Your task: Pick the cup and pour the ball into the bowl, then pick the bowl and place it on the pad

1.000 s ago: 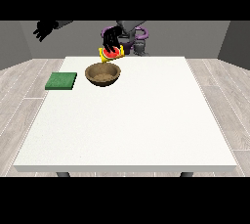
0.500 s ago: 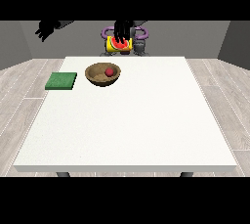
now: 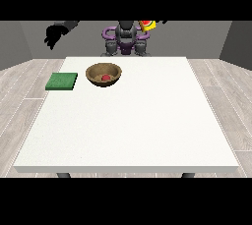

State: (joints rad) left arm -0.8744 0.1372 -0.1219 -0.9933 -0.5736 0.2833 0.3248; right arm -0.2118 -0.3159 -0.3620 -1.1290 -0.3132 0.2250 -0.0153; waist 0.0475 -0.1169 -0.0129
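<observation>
Ball (image 3: 105,77) inside the wooden bowl (image 3: 92,75), green pad (image 3: 62,81) beside it; fingers of both hands unclear.

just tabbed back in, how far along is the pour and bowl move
The pour looks done: the red ball lies inside the wooden bowl. The yellow cup is held high at the view's right; the hand holding it is mostly cut off. Left: the bowl stands on the table beside the green pad, not on it. The hand at the view's left hangs empty.
</observation>
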